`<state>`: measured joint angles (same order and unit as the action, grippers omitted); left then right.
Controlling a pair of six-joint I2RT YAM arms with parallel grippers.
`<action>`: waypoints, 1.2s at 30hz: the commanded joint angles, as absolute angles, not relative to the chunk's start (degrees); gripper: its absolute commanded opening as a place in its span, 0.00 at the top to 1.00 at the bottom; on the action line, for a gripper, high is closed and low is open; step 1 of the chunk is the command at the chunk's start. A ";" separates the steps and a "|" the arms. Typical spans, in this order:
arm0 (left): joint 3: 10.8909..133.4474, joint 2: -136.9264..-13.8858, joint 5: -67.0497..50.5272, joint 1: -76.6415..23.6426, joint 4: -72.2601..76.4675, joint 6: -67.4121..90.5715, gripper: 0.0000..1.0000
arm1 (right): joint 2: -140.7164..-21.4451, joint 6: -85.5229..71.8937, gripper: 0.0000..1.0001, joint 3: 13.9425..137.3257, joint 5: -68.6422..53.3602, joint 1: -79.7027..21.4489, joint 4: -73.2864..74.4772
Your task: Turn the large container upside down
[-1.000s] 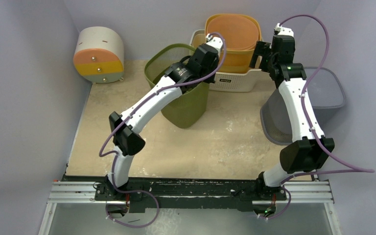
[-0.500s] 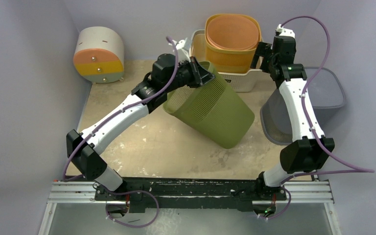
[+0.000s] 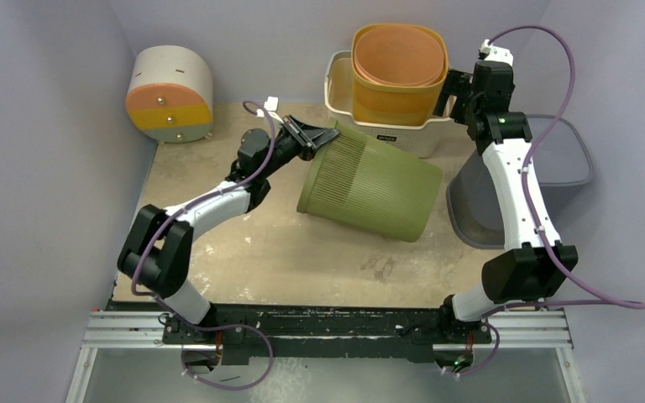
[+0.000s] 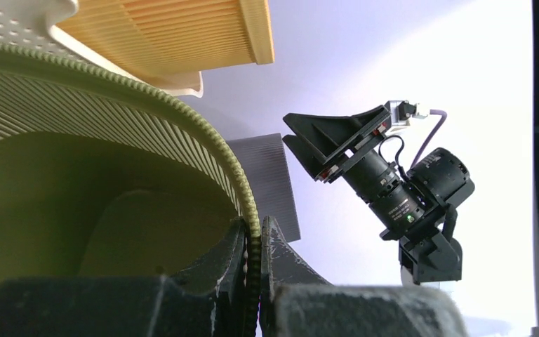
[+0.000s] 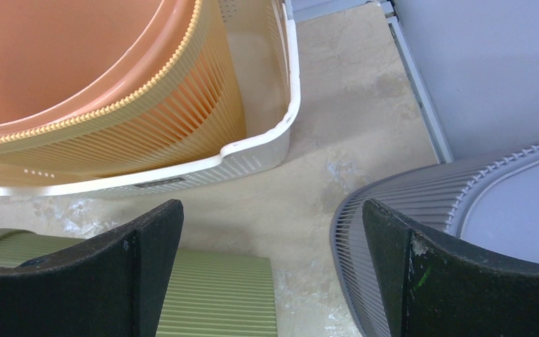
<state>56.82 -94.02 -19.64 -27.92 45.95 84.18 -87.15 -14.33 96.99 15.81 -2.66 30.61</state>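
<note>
Top external view: over the tabletop (image 3: 302, 252), the green bin (image 3: 369, 189) is now seen tipped onto its side, base toward the grey bin (image 3: 563, 159). A second ago it stood upright. The turn is judged about done. Its rim is pinched by the left end effector (image 4: 253, 232), one finger inside and one outside. The right end effector (image 5: 274, 225) is held spread wide, touching nothing, near the white basket (image 3: 403, 138).
</note>
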 commanded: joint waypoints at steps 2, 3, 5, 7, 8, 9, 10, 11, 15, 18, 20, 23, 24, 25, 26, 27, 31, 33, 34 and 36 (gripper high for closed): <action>54.91 -96.45 -22.08 -26.10 72.51 100.35 1.00 | -85.67 -13.73 0.00 97.81 17.93 -2.46 29.74; 54.44 -97.02 -22.12 -25.89 74.21 101.42 1.00 | -85.81 -13.71 0.00 97.90 17.87 -2.46 29.73; 53.00 -98.60 -21.60 -25.08 79.50 104.73 1.00 | -86.07 -13.81 0.00 98.08 17.91 -2.53 29.83; 51.05 -100.75 -19.79 -24.23 87.93 110.22 1.00 | -86.42 -13.80 0.00 98.37 17.86 -2.48 29.94; 50.17 -102.04 -18.13 -23.90 92.72 113.19 1.00 | -86.54 -13.80 0.00 98.47 17.92 -2.46 29.92; 49.44 -103.65 -16.42 -23.75 96.79 116.25 1.00 | -86.76 -13.85 0.00 98.58 17.85 -2.46 30.02; 49.06 -104.68 -15.24 -23.76 98.54 118.27 1.00 | -86.81 -13.88 0.00 98.73 17.87 -2.46 30.03; 48.84 -104.86 -14.92 -23.76 98.68 118.39 1.00 | -86.98 -13.92 0.00 98.91 17.85 -2.48 30.04; 50.63 -104.34 -15.13 -23.77 98.76 118.36 1.00 | -87.53 -14.08 0.00 99.81 17.52 -2.46 30.24; 50.94 -104.91 -15.47 -23.73 98.79 119.60 1.00 | -87.67 -14.16 0.00 99.69 17.42 -2.46 30.07; 49.51 -106.03 -15.67 -23.89 98.79 120.42 1.00 | -87.71 -14.25 0.00 99.50 17.36 -2.46 30.05; 45.17 -107.08 -13.50 -23.82 98.81 122.00 1.00 | -87.89 -14.21 0.00 99.45 17.14 -2.51 29.99; 44.09 -107.66 -12.99 -23.82 98.87 122.51 1.00 | -87.97 -14.09 0.00 99.56 17.22 -2.48 29.97; 43.84 -108.35 -13.72 -23.90 98.88 122.55 1.00 | -88.05 -14.01 0.00 99.65 17.30 -2.46 29.98; 43.73 -109.27 -14.53 -23.84 98.88 122.64 1.00 | -88.13 -13.98 0.00 99.78 17.46 -2.49 29.93; 43.48 -110.62 -15.00 -23.84 98.88 122.90 1.00 | -88.30 -13.94 0.00 99.88 17.42 -2.46 29.96; 42.01 -114.80 -15.86 -23.29 98.87 124.35 1.00 | -88.98 -13.82 0.00 100.44 17.18 -2.46 29.73; 41.50 -116.58 -16.72 -22.60 98.84 124.32 1.00 | -89.05 -13.86 0.00 100.61 17.05 -2.46 29.63; 41.12 -117.32 -17.16 -22.13 98.87 124.45 1.00 | -89.10 -13.85 0.00 100.55 17.15 -2.50 29.54; 40.43 -118.53 -18.28 -20.59 98.88 124.20 1.00 | -89.12 -13.62 0.00 100.55 17.49 -2.46 29.46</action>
